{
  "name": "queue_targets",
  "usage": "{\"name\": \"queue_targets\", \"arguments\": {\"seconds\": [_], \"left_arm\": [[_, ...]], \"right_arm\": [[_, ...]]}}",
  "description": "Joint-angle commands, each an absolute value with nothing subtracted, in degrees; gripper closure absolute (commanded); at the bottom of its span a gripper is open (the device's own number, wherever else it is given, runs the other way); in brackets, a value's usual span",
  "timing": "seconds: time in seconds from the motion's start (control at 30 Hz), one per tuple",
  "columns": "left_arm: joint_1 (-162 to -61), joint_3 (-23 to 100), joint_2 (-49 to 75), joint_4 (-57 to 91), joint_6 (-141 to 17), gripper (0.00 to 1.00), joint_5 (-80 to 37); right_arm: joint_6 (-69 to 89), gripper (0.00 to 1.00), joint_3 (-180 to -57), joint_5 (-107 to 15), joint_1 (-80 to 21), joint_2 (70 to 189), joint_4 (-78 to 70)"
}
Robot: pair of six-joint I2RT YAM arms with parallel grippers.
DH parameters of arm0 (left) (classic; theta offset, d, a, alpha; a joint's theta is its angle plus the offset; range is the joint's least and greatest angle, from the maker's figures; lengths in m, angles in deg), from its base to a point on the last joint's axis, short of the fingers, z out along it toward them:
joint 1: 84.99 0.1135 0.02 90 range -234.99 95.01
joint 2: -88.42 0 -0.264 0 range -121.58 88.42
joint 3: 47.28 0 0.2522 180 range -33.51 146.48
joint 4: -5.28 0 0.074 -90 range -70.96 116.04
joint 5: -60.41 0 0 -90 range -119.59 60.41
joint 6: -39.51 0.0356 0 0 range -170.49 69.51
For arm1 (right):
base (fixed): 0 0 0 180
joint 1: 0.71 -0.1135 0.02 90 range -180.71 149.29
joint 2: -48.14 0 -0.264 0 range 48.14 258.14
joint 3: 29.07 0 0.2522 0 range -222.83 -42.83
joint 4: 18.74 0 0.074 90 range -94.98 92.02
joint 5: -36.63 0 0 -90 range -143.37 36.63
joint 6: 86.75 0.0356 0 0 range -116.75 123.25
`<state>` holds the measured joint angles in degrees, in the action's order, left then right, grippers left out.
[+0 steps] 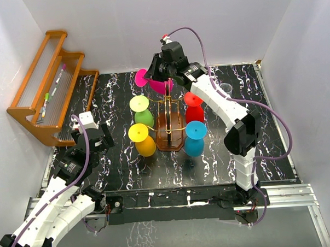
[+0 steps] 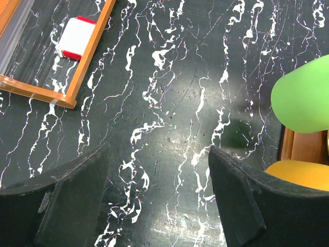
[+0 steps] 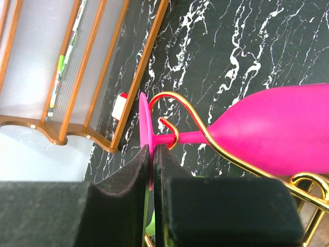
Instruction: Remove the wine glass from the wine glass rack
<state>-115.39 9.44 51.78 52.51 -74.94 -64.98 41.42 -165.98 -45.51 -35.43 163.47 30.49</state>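
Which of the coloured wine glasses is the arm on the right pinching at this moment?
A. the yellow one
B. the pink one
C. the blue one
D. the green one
B: in the right wrist view the right gripper is shut on the round foot of the pink wine glass, which hangs by its stem in a gold hook of the wine glass rack.

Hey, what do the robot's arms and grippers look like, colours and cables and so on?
The left arm and right arm are white shells with black joints, each trailing a purple cable. The left gripper and right gripper have blocky matte black fingers.
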Motion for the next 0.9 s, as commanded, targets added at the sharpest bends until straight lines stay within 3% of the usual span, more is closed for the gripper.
{"name": "queue_targets", "arguments": {"seconds": [0.0, 0.37, 0.87], "left_arm": [[-115.43, 8.75, 52.43, 52.46, -74.75, 0.25, -66.16], [-115.47, 8.67, 52.57, 52.45, -74.76, 0.25, -66.12], [-115.49, 8.72, 52.56, 52.40, -74.71, 0.25, -65.98]], "right_arm": [[43.47, 0.93, -163.26, -47.13, -34.77, 158.37, 23.54], [50.54, 0.93, -152.75, -46.93, -33.29, 154.41, 10.09], [55.77, 0.93, -148.56, -49.00, -33.10, 153.99, 1.99]]}}
